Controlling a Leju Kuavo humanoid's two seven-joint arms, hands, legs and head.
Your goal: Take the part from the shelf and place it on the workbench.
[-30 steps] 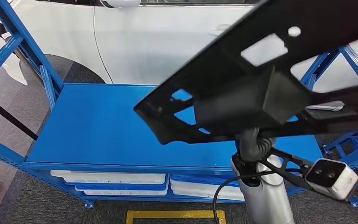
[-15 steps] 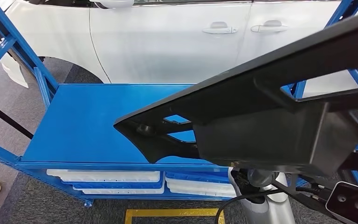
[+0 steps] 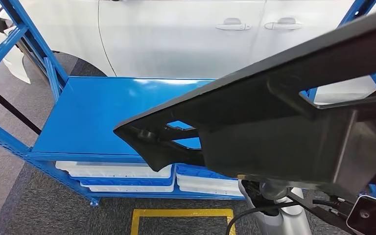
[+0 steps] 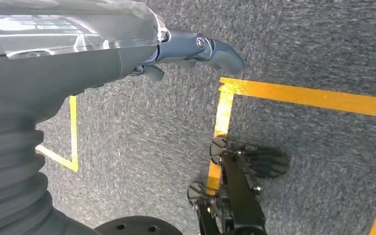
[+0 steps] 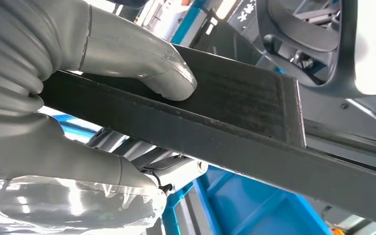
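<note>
Part: I see the black plastic part [image 3: 284, 132] held up over the blue tabletop [image 3: 103, 117], touching nothing below.
Right hand: my right hand [image 5: 103, 98] clamps the part's edge, thumb pressed on top.
Left hand: my left hand [image 4: 127, 54] hangs over grey carpet [image 4: 298, 49], fingers loosely apart, holding nothing.
Behind: white car [image 3: 176, 34].

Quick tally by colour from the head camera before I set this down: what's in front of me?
Black: 1, the large black plastic part held by the right hand
Blue: 1, the blue metal workbench
White: 3, the white car and two stacks of white trays
Yellow: 1, the yellow floor marking
Total: 6
</note>
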